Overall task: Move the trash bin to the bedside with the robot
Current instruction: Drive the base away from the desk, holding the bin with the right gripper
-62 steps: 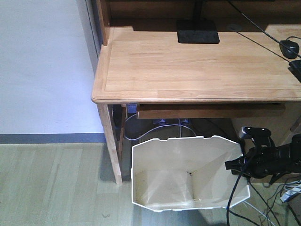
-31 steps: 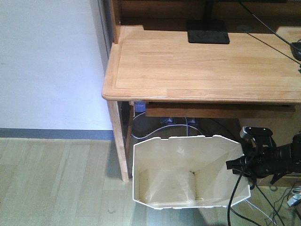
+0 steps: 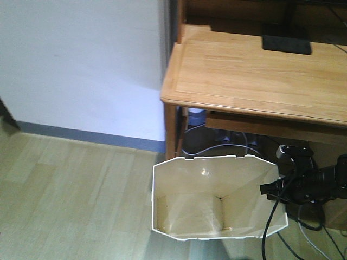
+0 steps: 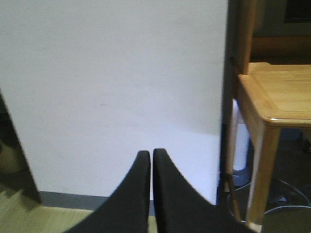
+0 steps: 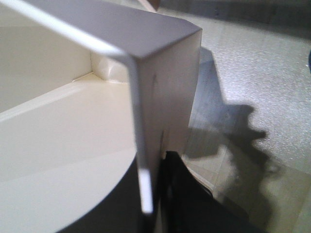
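Since the earlier frames the desk (image 3: pixel 244 70) has slid right and more wall (image 3: pixel 81 59) shows, yet the trash bin (image 3: pixel 206 203) keeps its place in view, low and just near-left of the desk. The base is probably swinging left and taking the bin along, so the move looks barely begun. The right end effector (image 3: pixel 271 189) pinches the bin's right rim, one finger on each side. The left end effector (image 4: pixel 151 154) is closed and empty.

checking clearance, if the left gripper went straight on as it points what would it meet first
Probably the white wall beside the desk; nothing shows between it and the left gripper, depth unclear.
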